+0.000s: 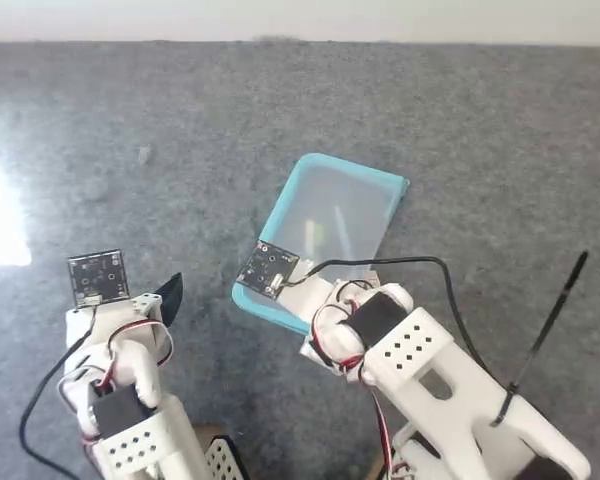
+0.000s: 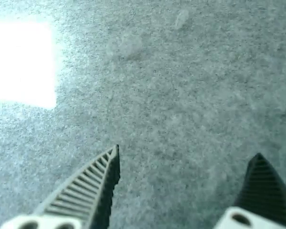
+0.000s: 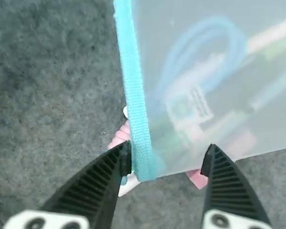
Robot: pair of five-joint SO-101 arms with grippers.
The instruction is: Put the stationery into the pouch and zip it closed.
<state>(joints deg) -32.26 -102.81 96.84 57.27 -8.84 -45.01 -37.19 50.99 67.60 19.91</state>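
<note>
A translucent pouch (image 1: 335, 225) edged in teal lies mid-table (image 1: 180, 150), its long axis slanting from the near left to the far right. Pens and a looped blue cord (image 3: 205, 52) show through it. The right gripper (image 3: 169, 148), jaws part open, straddles the teal band (image 3: 133, 95) at its near corner. The left gripper (image 2: 187, 151) hangs wide over bare grey surface.

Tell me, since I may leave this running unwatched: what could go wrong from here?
The right gripper stands part open astride the pouch's teal zip edge; closing there could pinch fabric rather than the slider, which I cannot see.
A pink item sticks out past that corner and could catch in the zip.
The left gripper hangs open over the table, so nothing steadies the pouch; it may slide.
</note>
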